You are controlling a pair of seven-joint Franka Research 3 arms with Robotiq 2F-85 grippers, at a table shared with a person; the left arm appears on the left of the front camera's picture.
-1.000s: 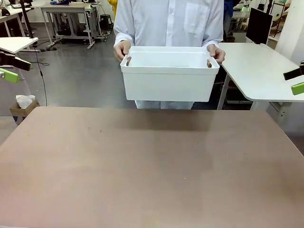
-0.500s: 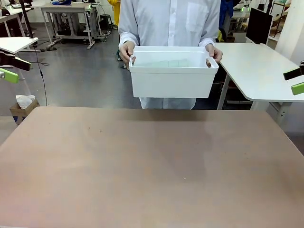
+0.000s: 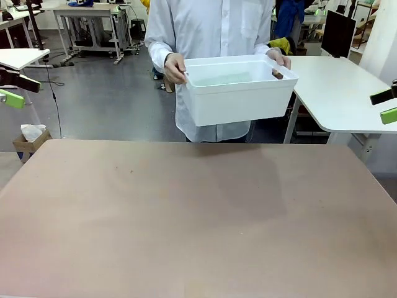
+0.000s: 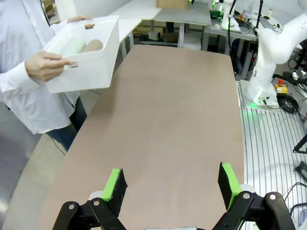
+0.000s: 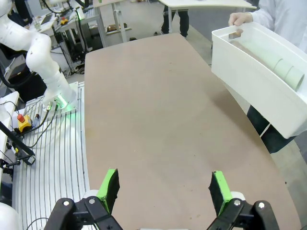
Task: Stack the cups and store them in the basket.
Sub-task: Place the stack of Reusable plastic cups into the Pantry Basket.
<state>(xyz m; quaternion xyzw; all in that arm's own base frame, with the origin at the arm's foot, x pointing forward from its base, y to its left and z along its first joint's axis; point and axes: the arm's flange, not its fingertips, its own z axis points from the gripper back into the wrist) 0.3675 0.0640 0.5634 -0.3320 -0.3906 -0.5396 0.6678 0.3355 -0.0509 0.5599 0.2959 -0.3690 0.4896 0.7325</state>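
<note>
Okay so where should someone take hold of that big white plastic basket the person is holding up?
Probably by the slot handles in the short ends of the big white plastic basket, one hand from each side, as the person's hand does; its long walls look too wide for one grip.

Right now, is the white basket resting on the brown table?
No, the person holds the basket by its handles in the air, beyond the table's far edge.

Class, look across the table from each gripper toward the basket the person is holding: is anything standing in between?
Nothing visible does. The table between both grippers and the basket is bare. The basket is off the table, held tilted in the person's hands at the far edge, with cups lying inside.
</note>
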